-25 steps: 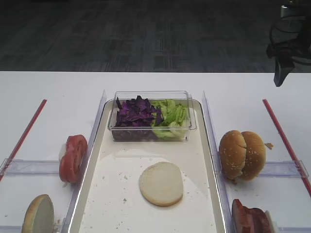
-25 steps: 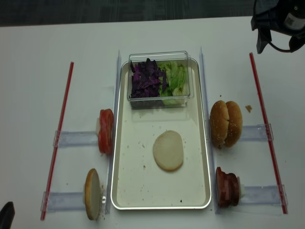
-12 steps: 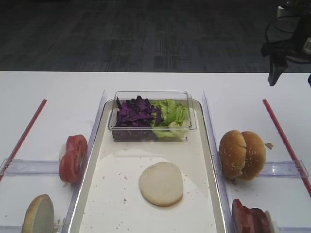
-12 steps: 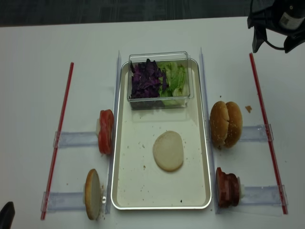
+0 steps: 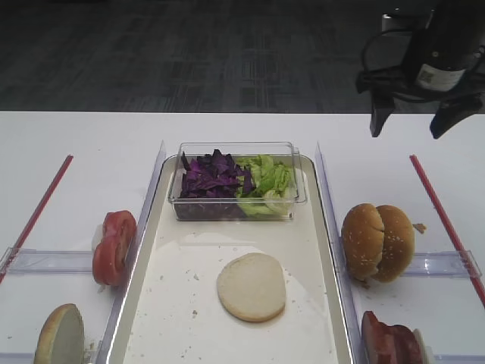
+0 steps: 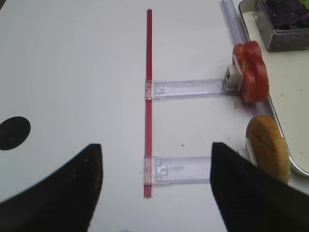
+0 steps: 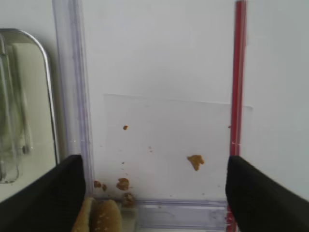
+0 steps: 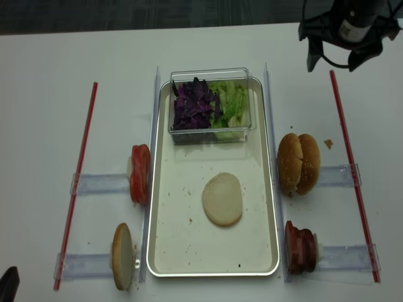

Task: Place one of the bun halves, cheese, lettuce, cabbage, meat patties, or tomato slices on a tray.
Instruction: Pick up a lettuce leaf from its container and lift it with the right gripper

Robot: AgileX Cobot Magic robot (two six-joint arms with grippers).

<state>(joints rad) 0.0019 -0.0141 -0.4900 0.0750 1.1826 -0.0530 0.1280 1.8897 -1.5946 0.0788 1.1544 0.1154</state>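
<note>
A bun half (image 5: 251, 287) (image 8: 221, 199) lies cut face up on the cream tray (image 5: 179, 318) (image 8: 182, 239). At the tray's far end a clear box holds purple cabbage (image 5: 211, 176) and green lettuce (image 5: 265, 182). Tomato slices (image 5: 114, 246) (image 6: 251, 77) and one bun half (image 5: 59, 336) (image 6: 268, 150) stand on edge left of the tray. Two bun halves (image 5: 377, 241) (image 7: 101, 217) and meat patties (image 8: 300, 245) stand on its right. No cheese is in view. My right gripper (image 5: 409, 125) (image 7: 154, 193) hangs open and empty above the far right table. My left gripper (image 6: 154, 193) is open and empty over the near left.
Red strips (image 8: 79, 182) (image 8: 351, 170) run along both sides of the table. Clear plastic rails (image 6: 188, 89) (image 7: 72, 96) flank the tray and carry the holders. Crumbs (image 7: 195, 162) lie beside the right-hand buns.
My right gripper has swung left from the table's far right edge towards the tray's far right corner, staying open. Nothing on the table has moved.
</note>
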